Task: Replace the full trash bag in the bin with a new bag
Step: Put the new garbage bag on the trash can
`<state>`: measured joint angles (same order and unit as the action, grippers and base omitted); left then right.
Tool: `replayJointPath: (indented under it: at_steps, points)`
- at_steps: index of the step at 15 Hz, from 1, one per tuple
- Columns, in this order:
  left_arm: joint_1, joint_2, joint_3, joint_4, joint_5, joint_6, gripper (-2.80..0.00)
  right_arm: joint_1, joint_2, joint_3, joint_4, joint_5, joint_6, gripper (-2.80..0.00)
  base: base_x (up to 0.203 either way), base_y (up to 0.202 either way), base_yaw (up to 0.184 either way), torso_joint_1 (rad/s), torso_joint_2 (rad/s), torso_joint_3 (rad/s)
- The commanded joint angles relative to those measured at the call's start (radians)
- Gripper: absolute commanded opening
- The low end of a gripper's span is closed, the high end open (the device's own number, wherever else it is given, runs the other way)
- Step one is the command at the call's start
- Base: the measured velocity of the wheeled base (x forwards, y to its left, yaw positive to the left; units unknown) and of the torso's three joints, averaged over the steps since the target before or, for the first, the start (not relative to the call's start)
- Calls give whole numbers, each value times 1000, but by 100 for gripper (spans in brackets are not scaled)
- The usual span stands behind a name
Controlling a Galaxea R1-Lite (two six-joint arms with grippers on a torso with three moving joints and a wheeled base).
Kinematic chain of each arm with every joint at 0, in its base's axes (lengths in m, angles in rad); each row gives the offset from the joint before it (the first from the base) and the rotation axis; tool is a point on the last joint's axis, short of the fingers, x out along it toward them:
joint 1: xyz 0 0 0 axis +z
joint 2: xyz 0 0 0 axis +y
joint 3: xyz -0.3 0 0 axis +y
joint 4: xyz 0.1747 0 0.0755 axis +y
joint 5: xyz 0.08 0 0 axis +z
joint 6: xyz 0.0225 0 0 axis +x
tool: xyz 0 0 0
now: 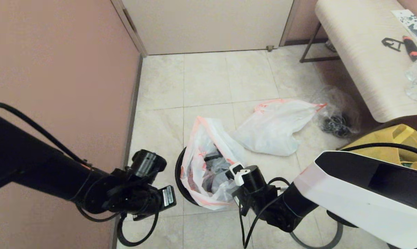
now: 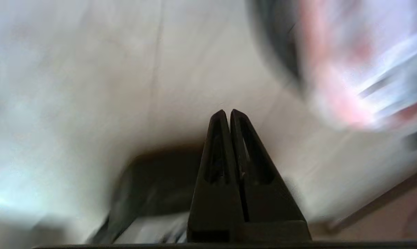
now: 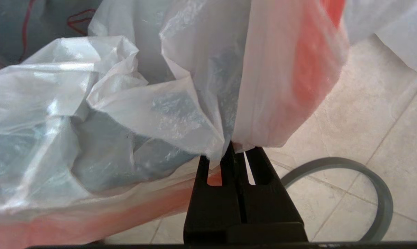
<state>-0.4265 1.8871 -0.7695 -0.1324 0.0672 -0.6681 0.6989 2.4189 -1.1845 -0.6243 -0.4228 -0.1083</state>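
The bin (image 1: 178, 173) stands on the floor tiles between my two arms. The new bag (image 1: 200, 162), translucent white with red print and an orange-red rim, hangs loosely in it and spills over its rim; dark shapes show through it. My right gripper (image 3: 241, 150) is shut on a gathered fold of this bag (image 3: 194, 114) at the bin's right side. The full trash bag (image 1: 270, 129), mostly plain white, lies slumped on the floor behind the bin to the right. My left gripper (image 2: 228, 111) is shut and empty, high over the floor left of the bin (image 2: 274, 45).
A grey ring (image 1: 334, 237) lies on the floor under my right arm. A clear bag with black cords (image 1: 336, 121) and a yellow tote (image 1: 398, 141) sit by the bench (image 1: 364, 58) at right. A wall (image 1: 56, 69) runs close on the left, with a door (image 1: 208, 24) behind.
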Motion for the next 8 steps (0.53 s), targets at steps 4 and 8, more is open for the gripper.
replayJointPath:
  at_steps: [4, 8]
  points:
    - [-3, 39, -93, -101, -3, -43, 0, -1, 11, -22, -5, -1, -14, -280, 0, 0, 0, 0, 0, 0]
    - [-41, 137, -171, -101, 7, -50, 0, -3, 19, -44, -5, 2, -18, -280, 0, 0, 0, 0, 0, 0]
